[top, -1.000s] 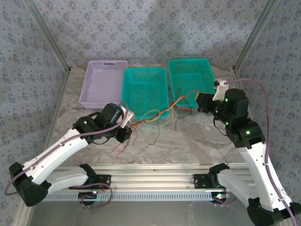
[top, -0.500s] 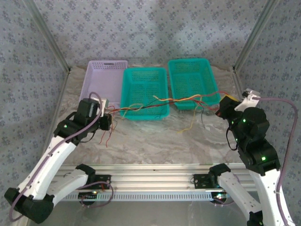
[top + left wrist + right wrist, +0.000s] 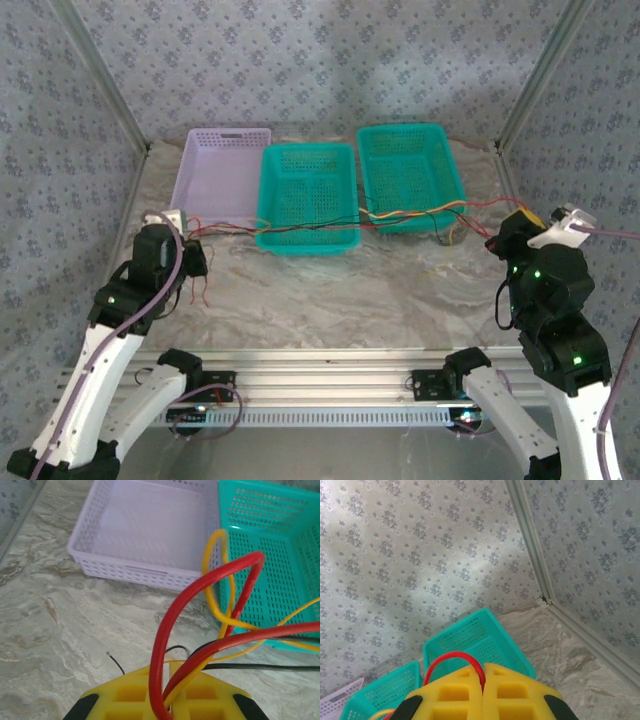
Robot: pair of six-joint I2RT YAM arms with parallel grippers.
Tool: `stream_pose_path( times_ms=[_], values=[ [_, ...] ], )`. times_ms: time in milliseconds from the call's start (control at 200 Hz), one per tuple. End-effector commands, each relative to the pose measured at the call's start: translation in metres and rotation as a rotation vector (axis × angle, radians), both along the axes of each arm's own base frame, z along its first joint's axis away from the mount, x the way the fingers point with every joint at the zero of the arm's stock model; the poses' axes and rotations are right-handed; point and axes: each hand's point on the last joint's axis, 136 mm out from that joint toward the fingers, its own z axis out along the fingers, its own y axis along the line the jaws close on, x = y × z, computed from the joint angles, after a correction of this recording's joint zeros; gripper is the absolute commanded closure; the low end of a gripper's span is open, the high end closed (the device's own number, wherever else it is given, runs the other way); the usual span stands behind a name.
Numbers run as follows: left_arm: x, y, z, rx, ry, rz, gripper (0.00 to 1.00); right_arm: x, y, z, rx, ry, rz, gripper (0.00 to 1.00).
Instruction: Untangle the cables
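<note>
Both arms pulled wider apart, so I've got the cables (image 3: 330, 222) stretched left-to-right over the near edges of the teal baskets (image 3: 310, 244), left gripper (image 3: 167, 680) and right gripper (image 3: 483, 680) each clamped on an end.

The marbled grey desk (image 3: 400, 290) carries three baskets in a row along its far side. A lavender basket (image 3: 215, 180) stands at the left, a teal basket (image 3: 308, 190) just beside it, and a second teal basket (image 3: 408, 170) sits slightly farther back

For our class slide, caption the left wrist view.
Left gripper clamps looping red and yellow cables before a lilac basket and a green basket.
</note>
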Motion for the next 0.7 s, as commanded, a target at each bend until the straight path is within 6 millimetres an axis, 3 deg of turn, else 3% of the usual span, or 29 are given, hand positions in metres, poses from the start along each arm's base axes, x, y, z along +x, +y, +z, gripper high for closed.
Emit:
stream_pose_path(
  times_ms=[0,150,325,570,695],
  values=[
    [-0.001,0.029,0.022,0.018,-0.083,0.161,1.0,-0.016,-0.026,0.013,-0.038,-0.016,-0.137,1.0],
    [-0.003,0.039,0.037,0.022,-0.147,0.203,1.0,-0.022,-0.035,0.015,-0.073,-0.005,-0.191,1.0],
    [-0.003,0.047,0.041,0.042,-0.157,0.245,1.0,-0.027,-0.042,0.019,-0.074,-0.019,-0.226,1.0],
    [0.003,0.037,0.041,0.015,-0.153,0.202,1.0,-0.015,-0.023,0.017,-0.072,0.002,-0.117,1.0],
    [0.012,0.01,0.03,-0.051,-0.095,0.096,1.0,-0.003,0.004,0.017,-0.037,-0.021,0.035,1.0]
  ],
)
